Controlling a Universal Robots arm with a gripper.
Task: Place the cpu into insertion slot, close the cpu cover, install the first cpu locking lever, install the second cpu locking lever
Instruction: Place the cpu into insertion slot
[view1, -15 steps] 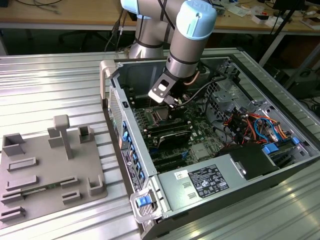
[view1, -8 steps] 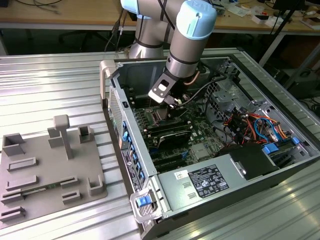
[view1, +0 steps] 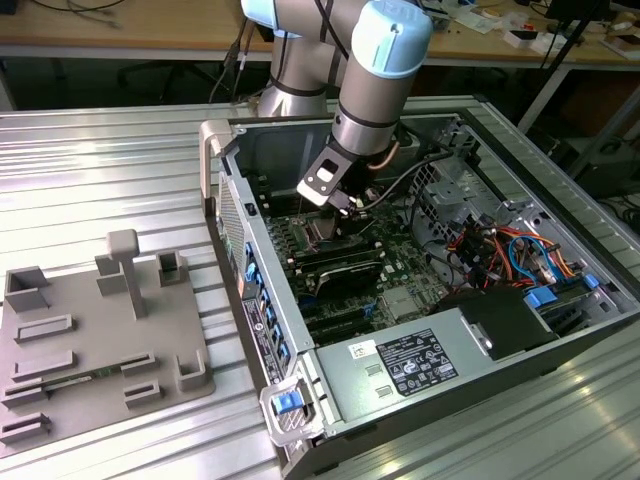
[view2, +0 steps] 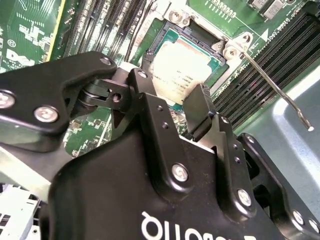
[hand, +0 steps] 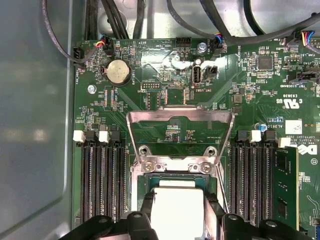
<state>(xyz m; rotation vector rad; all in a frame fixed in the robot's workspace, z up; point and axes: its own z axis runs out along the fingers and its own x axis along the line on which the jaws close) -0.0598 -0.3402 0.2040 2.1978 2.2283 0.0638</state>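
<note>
First wrist view is showing the gripper (hand: 178, 202) hanging straight over the insertion slot (hand: 141, 182), its fingers (hand: 148, 204) standing partly apart and pressing on two opposite edges of the cpu (hand: 177, 215). The cpu is lying square within the slot's frame, between the fingertips. The cpu cover (hand: 180, 116) is standing flipped back just beyond the slot. In the second wrist view a locking lever (view2: 272, 85) is sticking out beside the slot.

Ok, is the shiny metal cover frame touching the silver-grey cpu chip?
Apart. In the first wrist view the shiny silver metal cover frame is swung open over the green circuit board, clear of the dull silver-grey square cpu chip.
</note>
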